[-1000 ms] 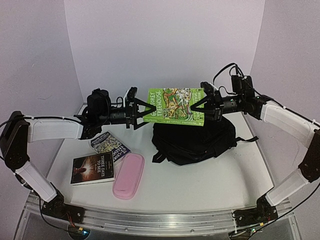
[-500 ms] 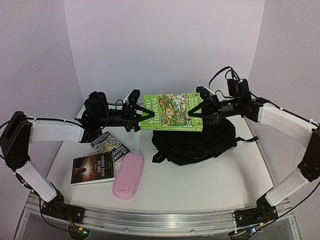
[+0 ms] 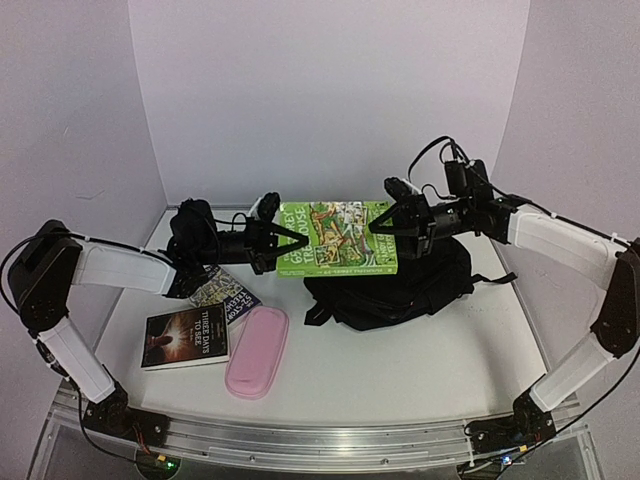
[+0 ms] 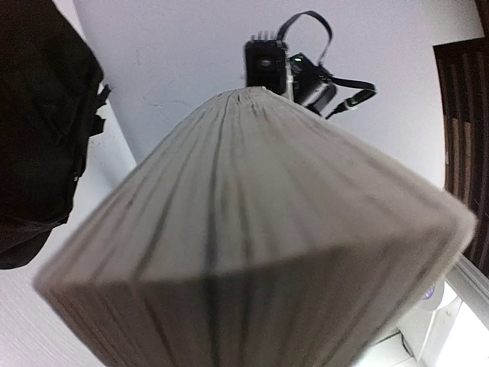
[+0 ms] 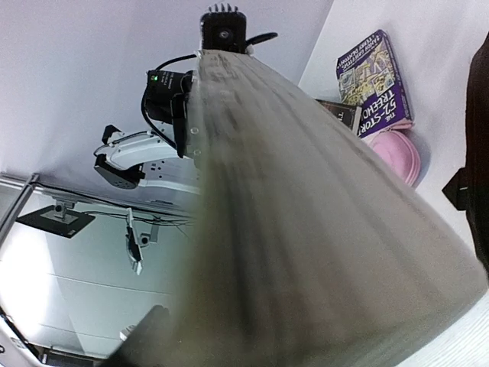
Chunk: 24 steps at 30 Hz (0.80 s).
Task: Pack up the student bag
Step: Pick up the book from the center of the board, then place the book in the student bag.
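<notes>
– Left gripper (image 3: 292,240) and right gripper (image 3: 380,225), state?
– Both clamped on the green book (image 3: 340,238), one at each short end. It hangs in the air between them.
– Student bag (image 3: 390,290)?
– Lying on the table (image 3: 420,370) under the book, mostly below the right gripper. Book looks clear of it.
– Wrist views add anything?
– Grey page edges fill both, fingers hidden. Left wrist catches the bag off to its side. Right wrist picks out the purple book (image 5: 374,80) and pink pencil case (image 3: 257,350) below the left gripper. Only the overhead shows the green cover and the whole dark book (image 3: 186,336) beside the case.
– Versus half a second ago?
– Book has come down closer to the bag, both arms with it. Bag, case and table books unmoved.
</notes>
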Available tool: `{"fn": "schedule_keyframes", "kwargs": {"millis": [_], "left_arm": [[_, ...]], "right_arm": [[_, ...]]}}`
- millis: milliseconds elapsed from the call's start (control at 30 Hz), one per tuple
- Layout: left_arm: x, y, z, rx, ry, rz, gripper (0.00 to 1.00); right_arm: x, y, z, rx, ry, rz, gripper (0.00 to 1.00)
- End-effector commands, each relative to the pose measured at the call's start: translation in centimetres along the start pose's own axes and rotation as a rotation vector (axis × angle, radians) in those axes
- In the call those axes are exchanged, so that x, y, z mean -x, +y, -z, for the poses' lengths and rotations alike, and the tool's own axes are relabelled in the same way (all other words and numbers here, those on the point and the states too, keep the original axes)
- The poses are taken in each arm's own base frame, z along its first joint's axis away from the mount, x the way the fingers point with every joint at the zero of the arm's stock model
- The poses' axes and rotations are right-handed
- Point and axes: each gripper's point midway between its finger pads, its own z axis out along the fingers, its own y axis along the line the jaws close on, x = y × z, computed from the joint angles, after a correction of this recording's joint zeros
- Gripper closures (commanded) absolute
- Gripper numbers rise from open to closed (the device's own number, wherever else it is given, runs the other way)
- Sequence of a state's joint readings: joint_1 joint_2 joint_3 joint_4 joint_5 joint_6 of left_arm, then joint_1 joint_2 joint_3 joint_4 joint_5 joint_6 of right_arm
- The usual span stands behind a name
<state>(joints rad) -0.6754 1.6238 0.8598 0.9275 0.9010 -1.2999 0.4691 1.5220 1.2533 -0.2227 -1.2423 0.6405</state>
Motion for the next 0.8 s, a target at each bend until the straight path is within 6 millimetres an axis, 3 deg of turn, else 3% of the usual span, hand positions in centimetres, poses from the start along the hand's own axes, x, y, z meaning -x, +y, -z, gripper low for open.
{"fn": "schedule_keyframes", "kwargs": {"millis": [0, 133, 300, 433, 767], "left_arm": [[1.4, -1.9, 1.4, 0.066, -0.128, -0.104, 1.00], [3.7, -1.3, 5.2, 0.225, -0.334, -0.095, 1.00], [5.6, 0.0, 11.2, 0.413, -0.565, -0.018, 1.00], [6.0, 0.8, 14.9, 0.490, -0.693, 0.042, 1.00], [4.4, 1.5, 19.0, 0.607, -0.821, 0.119, 1.00]], "right_arm": [[3.0, -0.8, 0.7, -0.170, -0.083, 0.141, 0.19], [4.8, -4.6, 2.7, -0.481, -0.132, 0.212, 0.14], [6.6, -7.1, 3.6, -0.728, -0.131, 0.337, 0.16], [5.6, -8.6, 0.8, -0.898, -0.002, 0.509, 0.17], [4.2, -13.0, -7.0, -1.075, 0.245, 0.708, 0.26]]}}
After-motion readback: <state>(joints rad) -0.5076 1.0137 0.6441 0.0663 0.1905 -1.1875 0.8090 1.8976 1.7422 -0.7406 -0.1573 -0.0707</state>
